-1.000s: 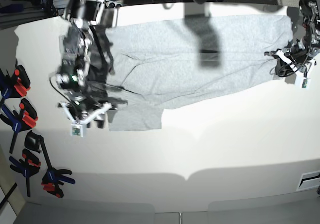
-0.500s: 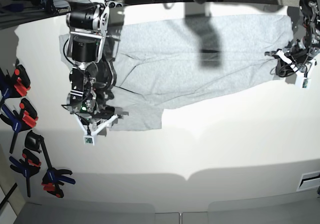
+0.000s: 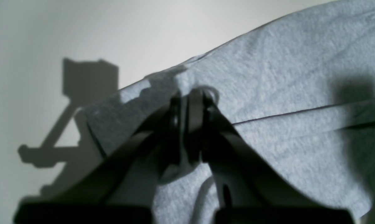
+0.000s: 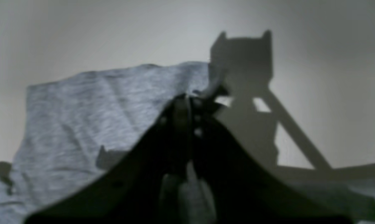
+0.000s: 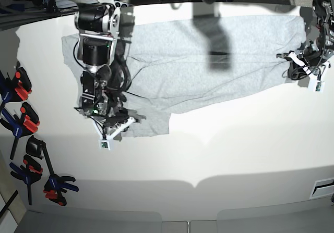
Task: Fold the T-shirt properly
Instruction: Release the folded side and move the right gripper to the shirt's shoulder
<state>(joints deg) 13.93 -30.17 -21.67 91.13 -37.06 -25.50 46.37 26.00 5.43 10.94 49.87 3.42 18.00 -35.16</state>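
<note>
Right now, from my station:
T-shirt (image 5: 209, 61): I see it spread plain side up across the far part of the white table (image 5: 235, 155), most of it flat, with a sleeve-like flap (image 5: 148, 122) reaching toward the near side at the base view's left.
Right gripper (image 5: 112, 126): it sits at the near edge of that flap; in its wrist view (image 4: 187, 99) I see the jaws pressed together with a pinch of grey cloth raised at their tips, so I read it as clamped on the T-shirt.
Left gripper (image 5: 302, 69): it is at the cloth's edge on the base view's right; in its wrist view (image 3: 189, 96) the jaws stand narrow with a fold of the T-shirt (image 3: 283, 93) gathered between them.
Shadows: both arms cast hard dark shapes on the table beside the fabric.
Clamps (image 5: 23, 123): I see several black, red and blue spring clamps lying along the table's left edge, well apart from the cloth.
</note>
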